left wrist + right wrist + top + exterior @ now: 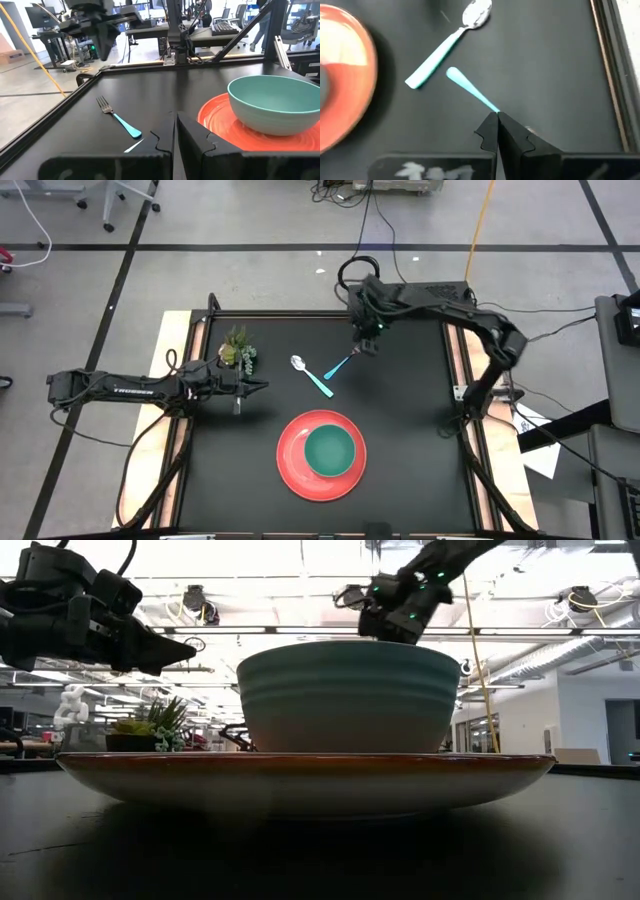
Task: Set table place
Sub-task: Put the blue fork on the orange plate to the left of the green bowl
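Observation:
The red plate sits near the table's near edge with the teal bowl standing on it. The spoon and the fork, both with light-blue handles, lie flat on the black table beyond the plate, their handle ends close together. My right gripper is shut and raised above the fork's tine end; in the right wrist view its fingers hide the tines of the fork. My left gripper is shut, held over the table left of the spoon, next to the plant.
A small green potted plant stands near the far left corner, just beyond my left gripper. Wooden strips run along the table's left and right sides. Bare black tabletop lies right of the plate and along the right side.

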You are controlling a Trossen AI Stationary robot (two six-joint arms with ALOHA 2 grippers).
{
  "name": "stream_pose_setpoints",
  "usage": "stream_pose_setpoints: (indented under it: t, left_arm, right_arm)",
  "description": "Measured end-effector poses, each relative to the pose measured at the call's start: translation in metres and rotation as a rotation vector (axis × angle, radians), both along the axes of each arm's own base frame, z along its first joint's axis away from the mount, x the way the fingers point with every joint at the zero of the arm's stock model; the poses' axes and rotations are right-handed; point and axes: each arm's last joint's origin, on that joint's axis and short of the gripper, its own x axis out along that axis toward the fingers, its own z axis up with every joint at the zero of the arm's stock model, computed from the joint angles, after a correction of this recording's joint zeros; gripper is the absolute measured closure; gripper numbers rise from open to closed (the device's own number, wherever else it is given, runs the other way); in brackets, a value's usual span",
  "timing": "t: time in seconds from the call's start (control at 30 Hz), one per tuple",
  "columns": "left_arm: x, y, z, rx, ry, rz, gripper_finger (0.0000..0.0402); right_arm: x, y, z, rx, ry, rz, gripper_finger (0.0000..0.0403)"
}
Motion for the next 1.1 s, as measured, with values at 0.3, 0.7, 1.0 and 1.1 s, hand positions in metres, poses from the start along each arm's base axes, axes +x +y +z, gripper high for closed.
stream_pose_setpoints:
  t: [0.3, 0.7, 1.0, 1.1]
  left_arm:
    - [0.0, 0.0, -0.001, -0.002, 0.007, 0.0, 0.0376]
    - [0.0, 0.0, -0.002, 0.001, 0.022, 0.0, 0.0376]
    - [0.0, 0.0, -0.003, 0.01, 0.034, 0.0, 0.0376]
    - [0.0, 0.0, -0.004, 0.02, 0.042, 0.0, 0.0376]
  right_arm:
    - [0.011, -0.018, -0.009, -0.152, 0.066, 0.344, 0.0403]
    - [0.025, -0.025, -0.001, -0.324, -0.016, 0.312, 0.0403]
    - [0.028, -0.037, -0.019, -0.33, 0.002, 0.359, 0.0403]
    - [0.025, -0.053, -0.043, -0.278, 0.055, 0.334, 0.0403]
